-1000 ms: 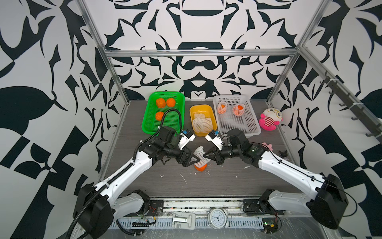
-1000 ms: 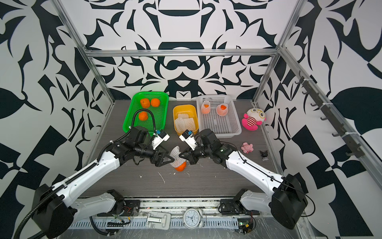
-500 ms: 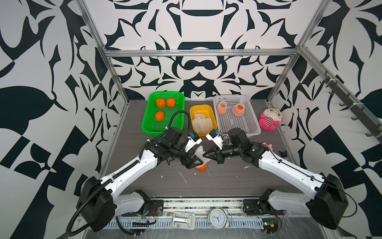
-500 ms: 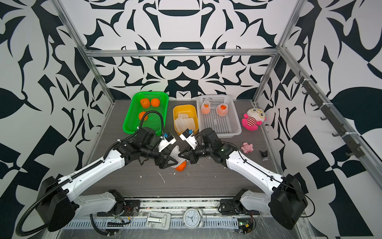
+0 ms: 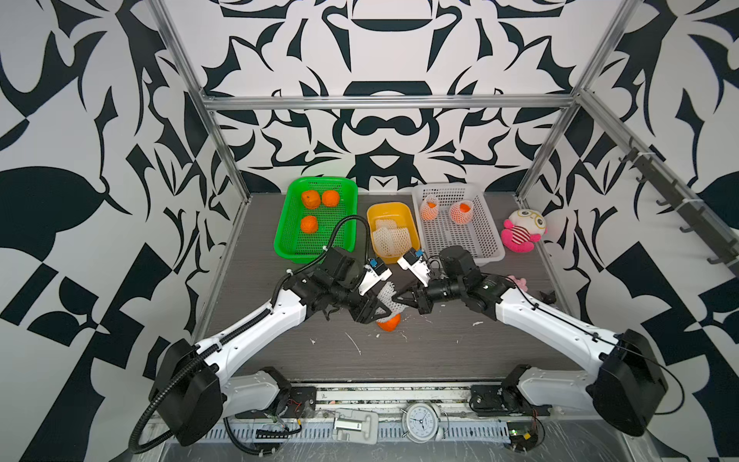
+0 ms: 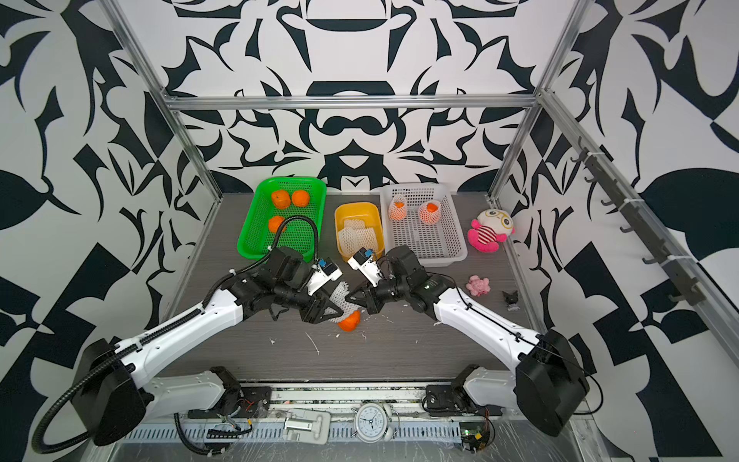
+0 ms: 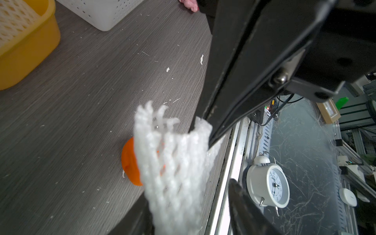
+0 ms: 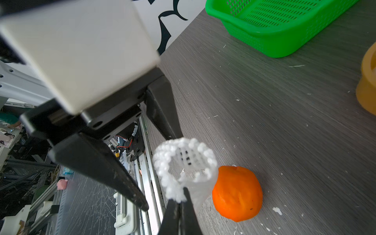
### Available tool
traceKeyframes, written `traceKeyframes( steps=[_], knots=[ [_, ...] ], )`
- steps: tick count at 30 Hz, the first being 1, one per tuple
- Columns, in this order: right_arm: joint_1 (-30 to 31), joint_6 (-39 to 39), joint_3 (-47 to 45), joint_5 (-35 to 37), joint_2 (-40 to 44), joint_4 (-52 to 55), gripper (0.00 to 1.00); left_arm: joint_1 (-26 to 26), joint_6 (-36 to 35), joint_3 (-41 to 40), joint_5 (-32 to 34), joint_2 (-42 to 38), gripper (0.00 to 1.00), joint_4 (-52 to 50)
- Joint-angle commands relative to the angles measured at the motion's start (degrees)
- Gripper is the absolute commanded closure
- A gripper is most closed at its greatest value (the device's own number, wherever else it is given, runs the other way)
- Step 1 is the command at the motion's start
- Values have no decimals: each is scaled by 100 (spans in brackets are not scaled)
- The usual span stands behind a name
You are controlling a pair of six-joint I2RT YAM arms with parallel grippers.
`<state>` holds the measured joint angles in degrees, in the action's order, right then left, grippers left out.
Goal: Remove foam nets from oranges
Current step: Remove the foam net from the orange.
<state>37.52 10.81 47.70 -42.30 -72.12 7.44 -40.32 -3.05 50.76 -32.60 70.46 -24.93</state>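
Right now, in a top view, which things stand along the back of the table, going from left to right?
green basket → yellow tub → white basket → pink and white plush toy

The left arm and right arm have glossy white links, black joints and bulky black shoulder housings. A ribbed black cable runs along the left one. Each wrist bears a white camera box with a blue plug. The left tool and right tool have tapered, scuffed black fingers.
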Motion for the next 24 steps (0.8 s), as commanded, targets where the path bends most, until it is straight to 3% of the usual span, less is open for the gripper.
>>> traceKeyframes(
  steps=[1,11,15,19,24],
  knots=[
    [-25,57,274,-77,22,-235,100,-12,138,4,-124,-31,52,-116],
    [-68,-22,409,136,51,-74,95,23,1069,129,184,73,78,-118],
    [-128,-85,518,333,150,168,84,152,1707,137,176,82,87,81],
    [-297,-57,503,901,580,365,67,398,2712,59,-136,82,90,568],
    [-372,606,-86,1606,1325,-398,51,597,3944,-95,-847,212,92,1614]
  ],
)
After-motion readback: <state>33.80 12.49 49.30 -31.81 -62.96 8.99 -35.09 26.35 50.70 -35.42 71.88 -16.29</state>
